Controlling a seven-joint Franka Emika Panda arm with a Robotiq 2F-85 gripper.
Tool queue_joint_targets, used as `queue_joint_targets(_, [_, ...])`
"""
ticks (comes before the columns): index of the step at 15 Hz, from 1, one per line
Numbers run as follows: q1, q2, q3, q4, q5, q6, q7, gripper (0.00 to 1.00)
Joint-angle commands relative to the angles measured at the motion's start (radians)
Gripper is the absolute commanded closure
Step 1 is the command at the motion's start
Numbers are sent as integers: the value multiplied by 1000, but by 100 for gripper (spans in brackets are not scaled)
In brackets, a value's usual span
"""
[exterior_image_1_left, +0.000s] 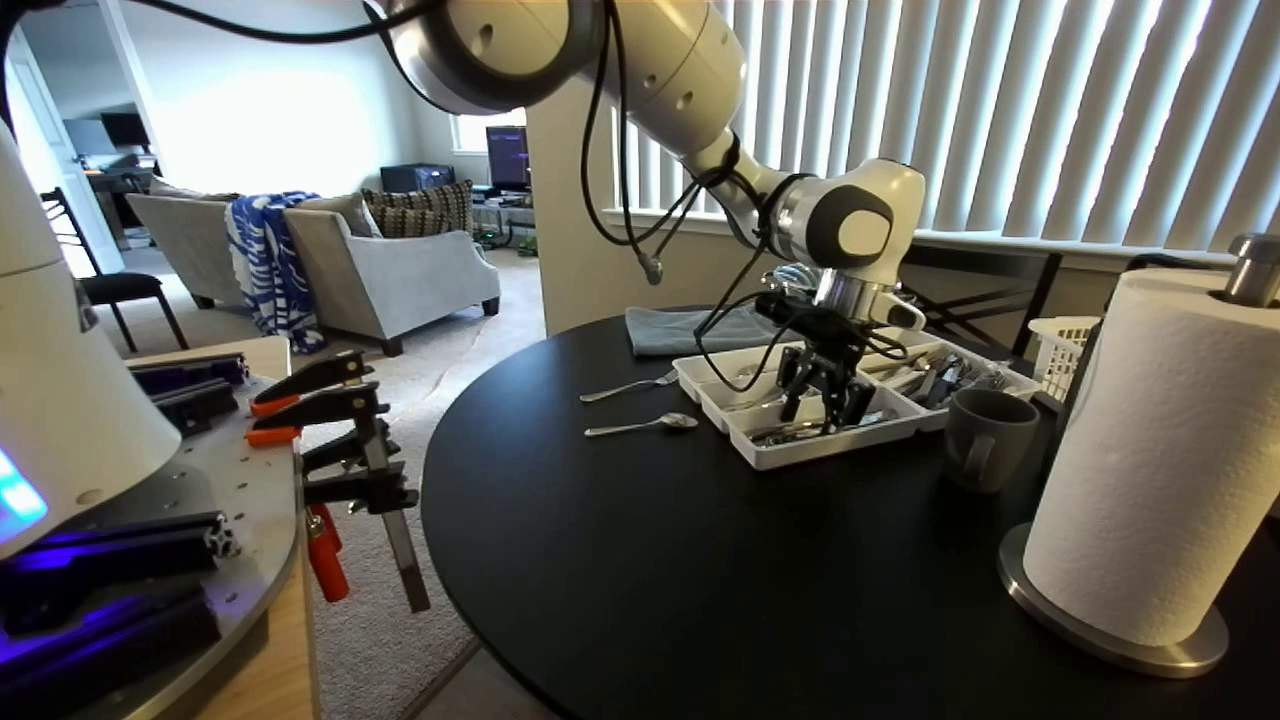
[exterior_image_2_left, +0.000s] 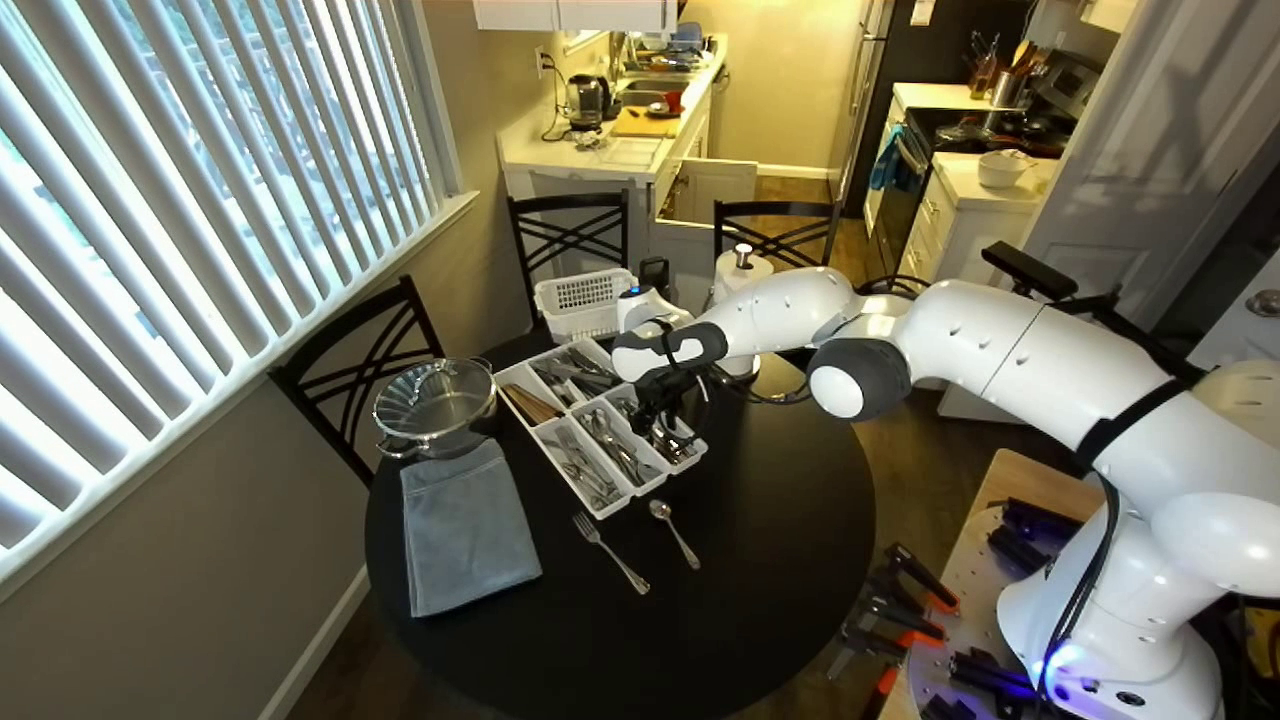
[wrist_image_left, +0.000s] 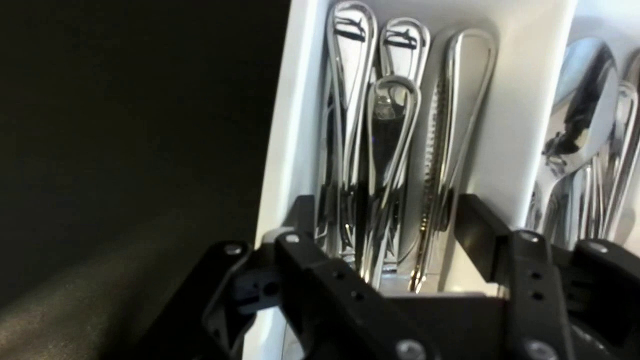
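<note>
My gripper (wrist_image_left: 387, 225) is open and points down over the end compartment of a white cutlery tray (wrist_image_left: 275, 165). Its fingers stand either side of several silver utensils (wrist_image_left: 395, 110) lying lengthwise there. One at the right, a knife (wrist_image_left: 470, 80), lies beside a serrated edge. Nothing is clamped between the fingers; whether the tips touch the compartment walls I cannot tell. In both exterior views the gripper (exterior_image_1_left: 822, 395) (exterior_image_2_left: 657, 410) is low at the tray (exterior_image_1_left: 840, 444) (exterior_image_2_left: 614, 507). A loose fork (exterior_image_1_left: 620, 390) (exterior_image_2_left: 612, 555) and a spoon (exterior_image_1_left: 635, 428) (exterior_image_2_left: 676, 535) lie beside the tray.
On the black table (exterior_image_1_left: 700, 590) stand a grey mug (exterior_image_1_left: 985, 445), a paper towel roll (exterior_image_1_left: 1150, 450), a folded grey cloth (exterior_image_2_left: 470, 535) and a glass pot (exterior_image_2_left: 435, 405). A white basket (exterior_image_2_left: 585, 305) stands behind the tray. Chairs surround the table.
</note>
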Motion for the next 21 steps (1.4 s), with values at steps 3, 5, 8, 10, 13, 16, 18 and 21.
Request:
queue_joint_targets(3, [2, -1, 5, -11, 1, -9, -15, 66])
queue_joint_targets(5, [2, -1, 7, -7, 2, -8, -17, 79])
queue_joint_targets(8, [1, -6, 6, -4, 3, -5, -13, 96])
queue_joint_targets(10, [-5, -8, 10, 2, 8, 2, -15, 100])
queue_joint_targets(13, [-16, -8, 10, 15, 13, 11, -10, 98])
queue_joint_targets(16, [-28, -8, 3, 32, 14, 16, 2, 98])
queue_joint_targets(18, [-32, -39, 1, 4, 10, 38, 8, 98])
queue_joint_targets(21, [-42, -67, 7, 1, 14, 58, 6, 98])
